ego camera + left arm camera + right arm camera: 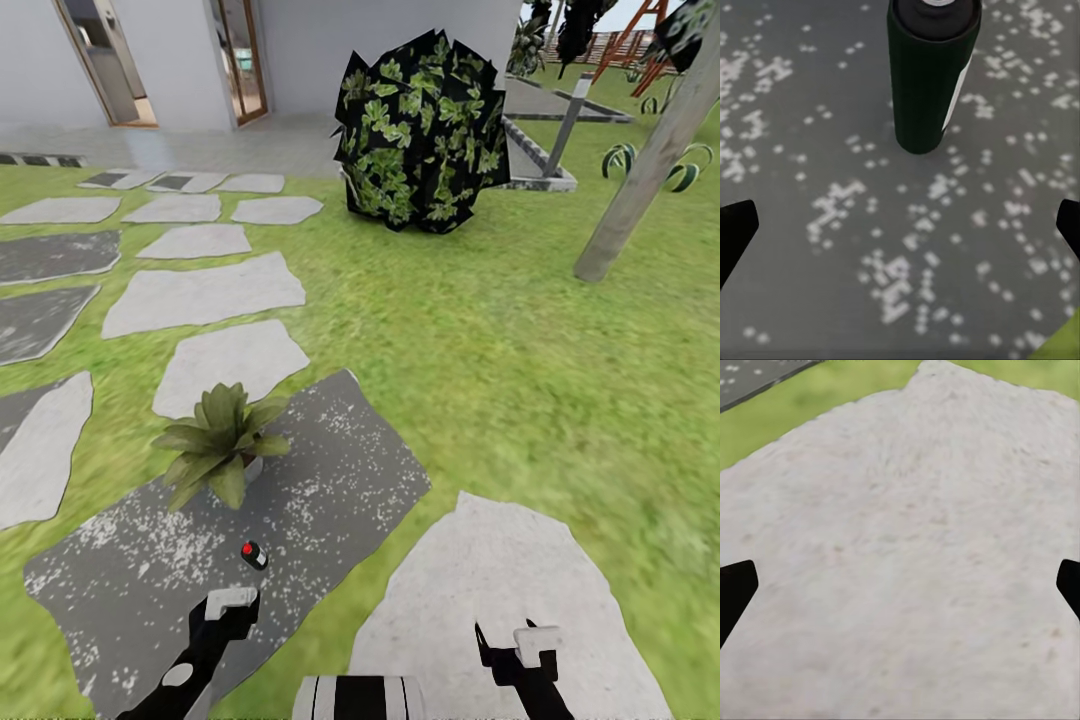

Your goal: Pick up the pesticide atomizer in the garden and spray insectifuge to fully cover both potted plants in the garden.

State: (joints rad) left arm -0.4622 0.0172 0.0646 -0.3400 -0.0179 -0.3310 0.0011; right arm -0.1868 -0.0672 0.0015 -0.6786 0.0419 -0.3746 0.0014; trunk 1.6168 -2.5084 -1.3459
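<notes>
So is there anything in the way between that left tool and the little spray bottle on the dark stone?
Nothing visible. The pesticide atomizer stands upright on the dark speckled stone, just ahead of the left tool. In the left wrist view bare stone lies between the open fingers and the bottle. The potted plant sits farther back.

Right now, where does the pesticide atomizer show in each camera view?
Head view: pesticide atomizer on the dark speckled stone, between the potted plant and the left gripper.
Left wrist view: dark body at top centre.
Right wrist view: not there.
Shared landmark: the speckled stone.
</notes>
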